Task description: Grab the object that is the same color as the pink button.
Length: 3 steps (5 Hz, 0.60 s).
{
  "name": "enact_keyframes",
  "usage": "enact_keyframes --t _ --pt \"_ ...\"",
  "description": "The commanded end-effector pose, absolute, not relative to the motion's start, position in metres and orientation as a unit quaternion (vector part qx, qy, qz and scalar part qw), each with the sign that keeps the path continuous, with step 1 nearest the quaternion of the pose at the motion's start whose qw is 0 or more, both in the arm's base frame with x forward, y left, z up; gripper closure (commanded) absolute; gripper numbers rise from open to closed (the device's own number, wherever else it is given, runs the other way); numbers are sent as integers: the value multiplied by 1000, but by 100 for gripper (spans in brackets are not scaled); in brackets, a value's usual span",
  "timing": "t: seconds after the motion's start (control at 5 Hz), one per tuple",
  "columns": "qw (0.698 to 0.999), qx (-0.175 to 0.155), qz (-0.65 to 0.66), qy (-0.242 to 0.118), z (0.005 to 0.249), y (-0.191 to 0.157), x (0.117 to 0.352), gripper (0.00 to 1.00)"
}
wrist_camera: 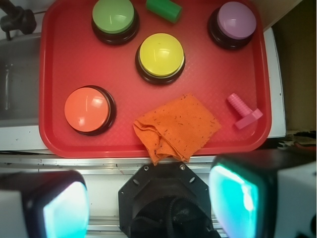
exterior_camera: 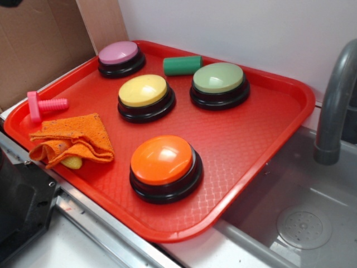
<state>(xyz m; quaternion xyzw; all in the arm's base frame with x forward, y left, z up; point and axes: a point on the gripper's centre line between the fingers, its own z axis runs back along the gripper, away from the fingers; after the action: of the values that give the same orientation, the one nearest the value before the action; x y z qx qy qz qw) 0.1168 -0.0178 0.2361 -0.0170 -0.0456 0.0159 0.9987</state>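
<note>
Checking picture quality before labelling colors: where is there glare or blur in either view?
Exterior view: sharp overall, with window-like glare patches on the orange button and yellow button; the pink bolt reads clearly. Wrist view: the tray is in focus, but the gripper fingers at the bottom are blurred and glow cyan.

no readable text anywhere, red tray [exterior_camera: 268, 139] plain — no label or brand, button tops blank, pink bolt [exterior_camera: 46, 105] unmarked, cardboard [exterior_camera: 39, 44] bare — no print, no numbers, no signs
</note>
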Motion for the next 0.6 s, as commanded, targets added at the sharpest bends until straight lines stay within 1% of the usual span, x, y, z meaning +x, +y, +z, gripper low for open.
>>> enact_keyframes --t 0.0,0.2,0.4 --pt "999 -17 16 -46 236 -18 117 0" --pt "999 -32 -14 -41 218 1 123 0" --pt "997 -28 -68 -23 195 22 133 0"
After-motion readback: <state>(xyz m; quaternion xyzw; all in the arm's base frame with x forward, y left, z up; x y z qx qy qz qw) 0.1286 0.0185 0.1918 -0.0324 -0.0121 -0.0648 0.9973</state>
